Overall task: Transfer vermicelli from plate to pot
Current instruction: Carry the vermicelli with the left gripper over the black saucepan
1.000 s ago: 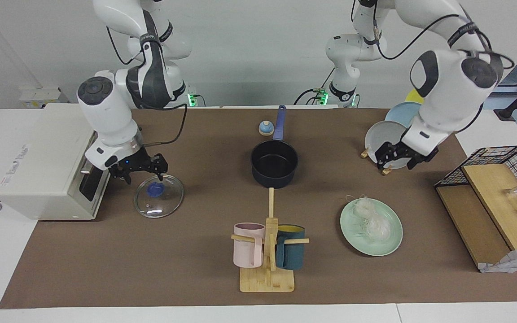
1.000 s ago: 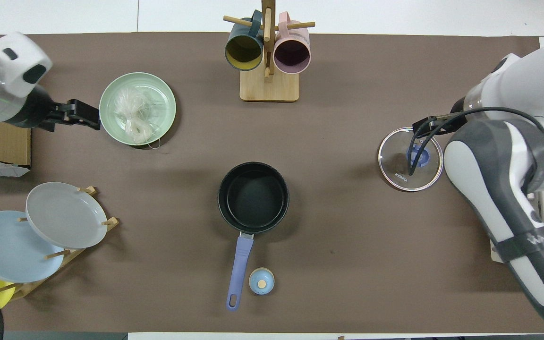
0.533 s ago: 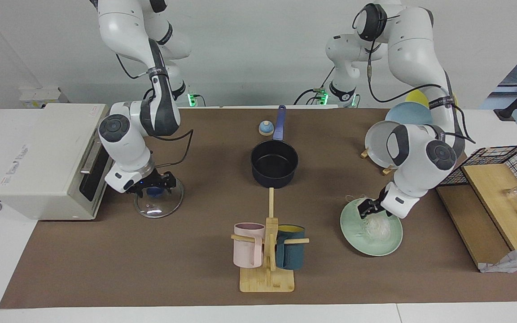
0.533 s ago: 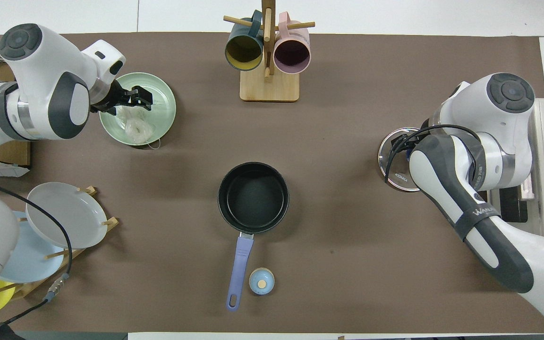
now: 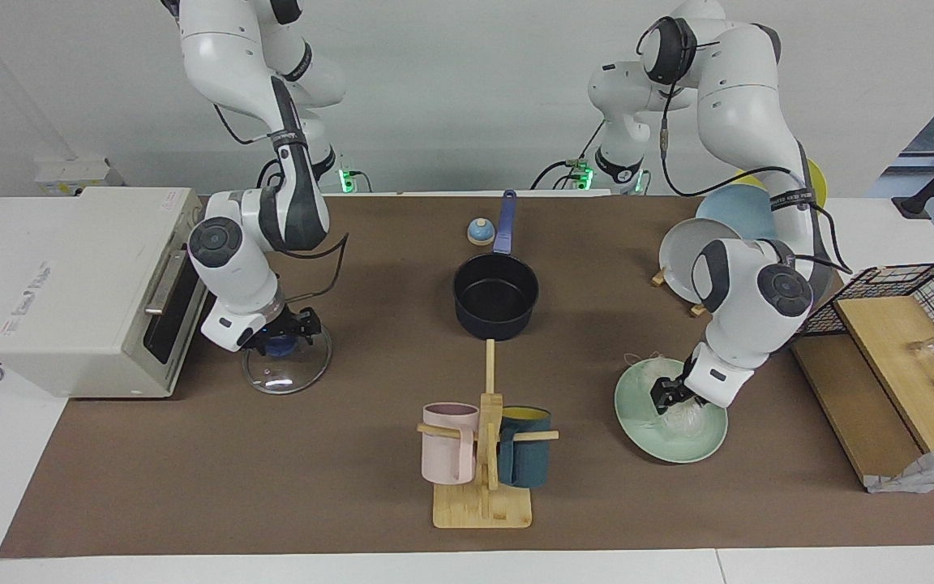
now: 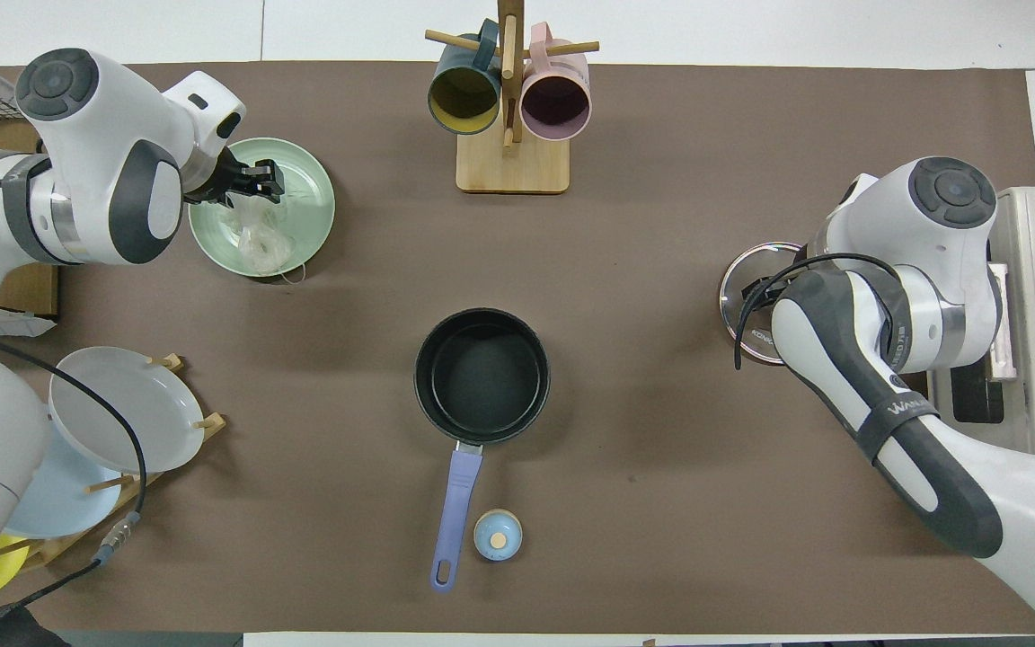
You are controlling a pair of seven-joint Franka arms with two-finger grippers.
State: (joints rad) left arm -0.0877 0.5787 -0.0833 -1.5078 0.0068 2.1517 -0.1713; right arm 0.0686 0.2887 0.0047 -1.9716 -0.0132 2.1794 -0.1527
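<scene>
The mint-green plate (image 5: 637, 405) (image 6: 306, 202) lies toward the left arm's end of the table, with the white vermicelli (image 5: 687, 418) (image 6: 259, 247) tangled on it. My left gripper (image 5: 665, 398) (image 6: 259, 181) is down in the plate, open, at the clump's edge farther from the robots. The dark navy pot (image 5: 495, 296) (image 6: 482, 376) stands empty mid-table, its blue handle pointing at the robots. My right gripper (image 5: 284, 337) is down at the blue knob of a glass lid (image 5: 287, 371) (image 6: 742, 288). In the overhead view the arm hides it.
A mug rack (image 5: 483, 454) with a pink and a teal mug stands farther from the robots than the pot. A plate rack (image 5: 690, 259), a wire basket (image 5: 921, 284), a white oven (image 5: 70, 284) and a small blue knob-topped thing (image 5: 479, 233) are also around.
My left gripper came from beside the plate down onto it and sank into the vermicelli. My right gripper lowered onto the lid's knob.
</scene>
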